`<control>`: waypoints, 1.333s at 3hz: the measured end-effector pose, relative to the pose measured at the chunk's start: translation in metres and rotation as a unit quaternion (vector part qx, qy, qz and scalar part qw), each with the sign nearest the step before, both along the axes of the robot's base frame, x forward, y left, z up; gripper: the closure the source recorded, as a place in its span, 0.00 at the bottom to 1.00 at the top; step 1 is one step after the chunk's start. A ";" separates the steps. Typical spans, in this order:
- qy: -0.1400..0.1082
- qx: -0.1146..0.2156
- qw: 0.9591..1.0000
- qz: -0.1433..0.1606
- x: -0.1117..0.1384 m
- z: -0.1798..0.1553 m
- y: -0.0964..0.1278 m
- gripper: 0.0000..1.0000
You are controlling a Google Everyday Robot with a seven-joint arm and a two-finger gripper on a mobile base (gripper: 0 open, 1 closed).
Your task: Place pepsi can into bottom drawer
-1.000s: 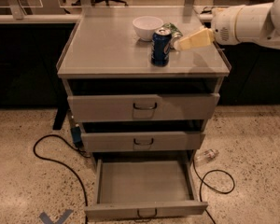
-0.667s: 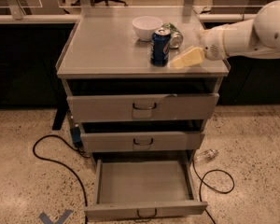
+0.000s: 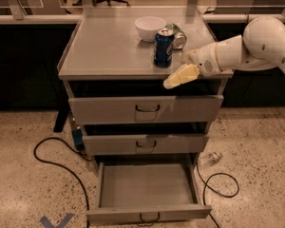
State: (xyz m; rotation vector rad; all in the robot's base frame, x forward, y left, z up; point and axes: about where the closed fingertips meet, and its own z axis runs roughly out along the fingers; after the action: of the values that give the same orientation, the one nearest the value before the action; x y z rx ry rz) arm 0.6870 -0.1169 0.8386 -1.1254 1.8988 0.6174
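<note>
The pepsi can (image 3: 163, 48), dark blue with a silver top, stands upright on the grey cabinet top (image 3: 109, 46), right of centre. My gripper (image 3: 179, 76) with pale yellow tips hangs at the cabinet's front edge, just below and to the right of the can, apart from it and holding nothing. The white arm (image 3: 256, 44) reaches in from the right. The bottom drawer (image 3: 147, 214) is pulled out wide, and its tray shows nothing inside.
A white bowl (image 3: 149, 27) and a green can (image 3: 177, 35) lying on its side sit behind the pepsi can. The two upper drawers (image 3: 145, 109) stand slightly open. Black cables (image 3: 52, 158) and a plastic bottle (image 3: 210, 158) lie on the floor beside the cabinet.
My gripper has moved down and to the left, from beside the can's upper right to the cabinet's front edge below the can. The can has not moved.
</note>
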 end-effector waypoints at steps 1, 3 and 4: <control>-0.016 0.018 1.000 -0.009 0.029 0.005 0.025 0.00; -0.036 0.051 0.998 -0.008 0.068 0.018 0.060 0.00; -0.036 0.051 0.998 -0.008 0.068 0.018 0.060 0.19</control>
State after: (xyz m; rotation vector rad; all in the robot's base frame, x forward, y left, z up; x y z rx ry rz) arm 0.7548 -0.0573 0.8567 -1.0513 1.7931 0.6488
